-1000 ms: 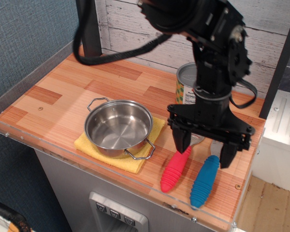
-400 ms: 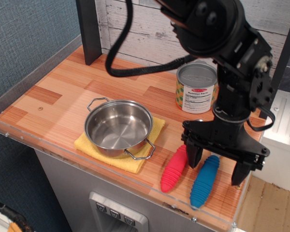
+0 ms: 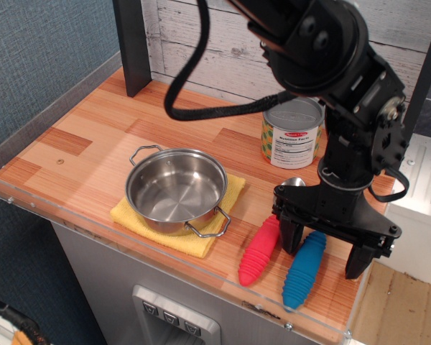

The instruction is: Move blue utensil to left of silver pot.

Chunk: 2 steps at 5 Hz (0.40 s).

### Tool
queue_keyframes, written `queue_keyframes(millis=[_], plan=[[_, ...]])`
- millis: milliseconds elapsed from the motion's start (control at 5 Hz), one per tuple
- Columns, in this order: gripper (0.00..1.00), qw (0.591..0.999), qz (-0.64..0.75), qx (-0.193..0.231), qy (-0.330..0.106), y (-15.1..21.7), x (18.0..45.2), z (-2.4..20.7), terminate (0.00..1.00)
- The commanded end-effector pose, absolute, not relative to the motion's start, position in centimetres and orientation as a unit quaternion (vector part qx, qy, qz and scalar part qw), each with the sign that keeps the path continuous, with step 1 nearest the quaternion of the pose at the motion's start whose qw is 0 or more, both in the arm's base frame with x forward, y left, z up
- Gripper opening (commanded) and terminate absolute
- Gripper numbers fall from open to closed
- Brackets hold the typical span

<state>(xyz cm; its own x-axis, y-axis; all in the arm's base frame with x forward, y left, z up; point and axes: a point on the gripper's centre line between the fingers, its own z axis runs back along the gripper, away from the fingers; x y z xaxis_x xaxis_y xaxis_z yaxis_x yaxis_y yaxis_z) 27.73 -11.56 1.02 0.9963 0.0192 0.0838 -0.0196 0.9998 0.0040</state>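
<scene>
The blue utensil [image 3: 302, 271] lies on the wooden counter at the front right; only its ribbed blue handle shows, its metal head is hidden behind the gripper. The silver pot [image 3: 176, 189] stands empty on a yellow cloth [image 3: 219, 215] left of centre. My gripper [image 3: 326, 250] is open and lowered over the upper end of the blue handle. One finger [image 3: 291, 237] stands between the blue and red handles, the other [image 3: 360, 262] is to the right of the blue handle. It holds nothing.
A red-handled spoon [image 3: 261, 250] lies just left of the blue utensil, its bowl partly visible. A labelled tin can [image 3: 292, 133] stands behind the gripper. A dark post [image 3: 133, 43] rises at the back left. The counter's acrylic front edge [image 3: 201, 284] is near.
The gripper has moved right and down, from above both handles to straddling the upper end of the blue handle. The can is now uncovered. The objects have not moved.
</scene>
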Motion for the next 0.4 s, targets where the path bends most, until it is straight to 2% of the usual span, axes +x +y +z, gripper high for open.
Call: queue_keyframes(millis=[0, 200], plan=[[0.00, 0.998, 0.008, -0.009, -0.058, -11.74, 27.89, 1.31, 0.00], [0.00, 0.998, 0.009, -0.006, -0.055, -11.67, 27.98, 1.31, 0.00]])
